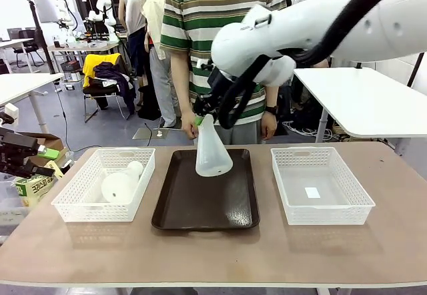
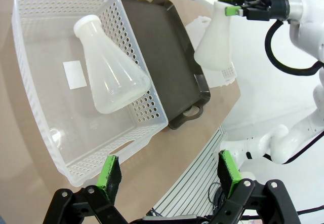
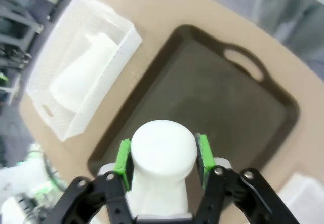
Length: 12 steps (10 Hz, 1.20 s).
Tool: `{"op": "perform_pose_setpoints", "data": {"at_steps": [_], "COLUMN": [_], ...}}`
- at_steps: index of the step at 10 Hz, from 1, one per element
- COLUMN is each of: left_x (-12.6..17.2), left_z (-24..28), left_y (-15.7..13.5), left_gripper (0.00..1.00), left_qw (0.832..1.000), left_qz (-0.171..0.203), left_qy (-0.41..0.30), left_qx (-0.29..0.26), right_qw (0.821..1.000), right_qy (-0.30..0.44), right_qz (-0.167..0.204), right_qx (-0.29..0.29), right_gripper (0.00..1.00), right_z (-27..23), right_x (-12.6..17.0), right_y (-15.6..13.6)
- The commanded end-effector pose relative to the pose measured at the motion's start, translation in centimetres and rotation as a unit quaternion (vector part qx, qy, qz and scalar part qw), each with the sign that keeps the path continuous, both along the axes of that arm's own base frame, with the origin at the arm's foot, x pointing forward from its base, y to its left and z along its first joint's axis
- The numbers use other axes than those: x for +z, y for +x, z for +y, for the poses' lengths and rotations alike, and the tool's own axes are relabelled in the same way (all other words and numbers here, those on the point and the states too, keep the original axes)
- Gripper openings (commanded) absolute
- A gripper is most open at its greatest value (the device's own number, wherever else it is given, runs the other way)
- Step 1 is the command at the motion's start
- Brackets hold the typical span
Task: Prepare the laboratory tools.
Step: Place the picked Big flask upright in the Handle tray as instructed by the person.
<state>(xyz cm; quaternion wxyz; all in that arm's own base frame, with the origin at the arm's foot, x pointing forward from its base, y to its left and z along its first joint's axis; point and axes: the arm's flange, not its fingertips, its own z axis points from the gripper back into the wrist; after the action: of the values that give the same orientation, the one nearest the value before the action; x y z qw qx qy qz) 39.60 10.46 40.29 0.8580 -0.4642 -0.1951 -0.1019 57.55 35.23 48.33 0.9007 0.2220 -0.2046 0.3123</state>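
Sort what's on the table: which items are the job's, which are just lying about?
Job: held flask in the right gripper, above the tray; second flask, lying in the left basket.
Also the job's: tray, left basket, right basket. Lying about: nothing.

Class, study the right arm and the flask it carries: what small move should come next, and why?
Probably lower the flask until its base meets the dark tray, then release. The right gripper is shut on its neck, and the flask hangs tilted over a bare part of the tray, seemingly not yet resting on it.
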Motion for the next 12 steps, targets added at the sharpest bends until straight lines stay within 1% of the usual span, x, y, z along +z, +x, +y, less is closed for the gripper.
{"op": "perform_pose_setpoints", "data": {"at_steps": [1,2,3,4,5,8,9,10,12], "left_x": [0.0,0.0,0.0,0.0,0.0,0.0,0.0,0.0,0.0], "left_z": [0.0,0.0,0.0,0.0,0.0,0.0,0.0,0.0,0.0], "left_y": [-0.1,-0.1,-0.1,-0.1,-0.1,-0.1,-0.1,-0.1,-0.1], "left_gripper": [1.00,1.00,1.00,1.00,1.00,1.00,1.00,1.00,1.00], "left_qw": [1.000,1.000,1.000,1.000,1.000,1.000,1.000,1.000,1.000], "left_qz": [-0.003,-0.003,-0.003,-0.003,-0.003,-0.003,-0.003,-0.003,-0.003], "left_qy": [-0.004,-0.004,-0.004,-0.004,-0.004,-0.004,-0.004,-0.004,-0.004], "left_qx": [0.001,0.001,0.001,0.001,0.001,0.001,0.001,0.001,0.001], "right_qw": [0.991,0.984,0.978,0.981,0.989,0.989,0.986,0.977,0.959], "right_qy": [0.090,0.113,0.137,0.138,0.087,0.087,0.100,0.123,0.164], "right_qz": [-0.052,-0.090,-0.113,-0.107,-0.099,-0.099,-0.109,-0.106,-0.124], "right_qx": [0.079,0.101,0.109,0.085,0.065,0.065,0.073,0.141,0.193], "right_gripper": [0.00,0.00,0.00,0.00,0.00,0.00,0.00,0.00,0.00], "right_z": [-3.8,-4.4,-4.5,-4.1,-2.2,-2.2,-2.4,-2.2,-3.0], "right_x": [-1.4,-1.4,-1.5,-1.5,-0.4,-0.4,-0.9,-1.2,-3.4], "right_y": [-3.7,-3.8,-3.7,-3.3,-2.0,-2.0,-1.9,-2.4,-1.9]}}
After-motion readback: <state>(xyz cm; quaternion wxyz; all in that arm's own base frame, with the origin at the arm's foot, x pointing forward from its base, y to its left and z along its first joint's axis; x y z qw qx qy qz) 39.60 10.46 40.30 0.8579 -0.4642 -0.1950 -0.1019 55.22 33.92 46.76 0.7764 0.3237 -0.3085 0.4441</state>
